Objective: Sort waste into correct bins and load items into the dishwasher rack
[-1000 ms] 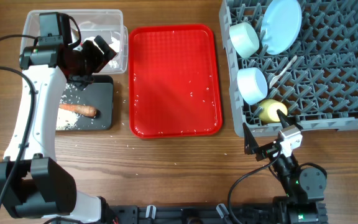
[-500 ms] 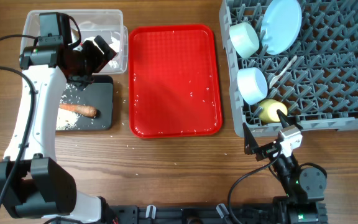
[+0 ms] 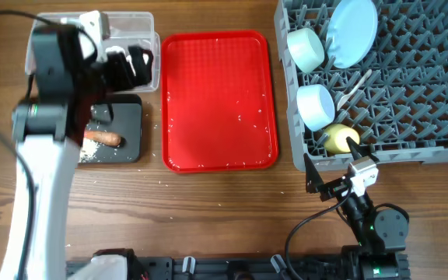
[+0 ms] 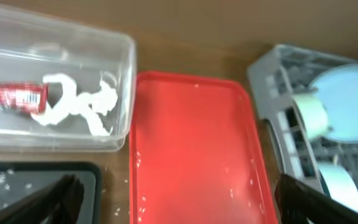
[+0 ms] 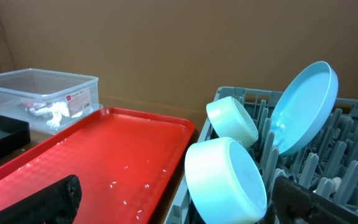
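My left gripper (image 3: 127, 64) is open and empty, above the right end of the clear bin (image 3: 134, 21). The clear bin (image 4: 120, 56) holds the red wrapper (image 4: 11, 96) and the white tissue (image 4: 79, 102). The black bin (image 3: 127, 128) holds the carrot stick (image 3: 104, 138) and rice grains (image 3: 90, 152). The grey rack (image 3: 418, 85) holds the plate (image 3: 352, 31), two bowls (image 3: 306, 48) (image 3: 315, 106), the yellow cup (image 3: 336, 139) and the white spoon (image 3: 356, 85). My right gripper (image 3: 333, 183) is open and empty, just in front of the rack. The brown lump is not in view.
The flat red tray (image 3: 220, 101) lies between the bins and the rack, with a few rice grains (image 5: 114, 184) on it. A few grains lie on the wood (image 3: 162, 183) in front of the black bin. The left arm (image 3: 49, 132) reaches over the black bin.
The left arm has swung and blurred, with its gripper raised over the clear bin. The right arm and all objects are unmoved.
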`<state>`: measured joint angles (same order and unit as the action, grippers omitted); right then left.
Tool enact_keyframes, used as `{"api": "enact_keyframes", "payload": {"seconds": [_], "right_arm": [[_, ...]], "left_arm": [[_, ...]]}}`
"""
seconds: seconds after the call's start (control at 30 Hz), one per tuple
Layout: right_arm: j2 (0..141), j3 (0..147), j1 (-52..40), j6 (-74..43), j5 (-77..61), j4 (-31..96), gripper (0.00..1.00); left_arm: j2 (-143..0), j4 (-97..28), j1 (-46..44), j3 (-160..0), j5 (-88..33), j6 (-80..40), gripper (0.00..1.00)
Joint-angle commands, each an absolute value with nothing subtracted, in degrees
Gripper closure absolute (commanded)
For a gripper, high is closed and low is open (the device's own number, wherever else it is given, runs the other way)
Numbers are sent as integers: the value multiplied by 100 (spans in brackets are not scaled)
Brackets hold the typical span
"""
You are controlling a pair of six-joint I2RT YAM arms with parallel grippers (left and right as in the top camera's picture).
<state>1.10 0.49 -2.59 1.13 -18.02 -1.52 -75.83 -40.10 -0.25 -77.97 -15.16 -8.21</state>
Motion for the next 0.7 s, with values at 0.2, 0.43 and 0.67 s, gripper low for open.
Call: {"api": "enact_keyframes", "payload": {"seconds": [0.2, 0.43, 0.67], "right_arm": [[54, 30, -298, -1, -1920, -169, 0], [54, 30, -298, -1, -1920, -169, 0], [54, 30, -298, -1, -1920, -169, 0]], "left_arm": [[-4366, -947, -10, -3378, -1581, -169, 0], [-1975, -528, -10, -1232, -1251, -172, 0], [-711, -534, -12, -423, -926, -169, 0]]}}
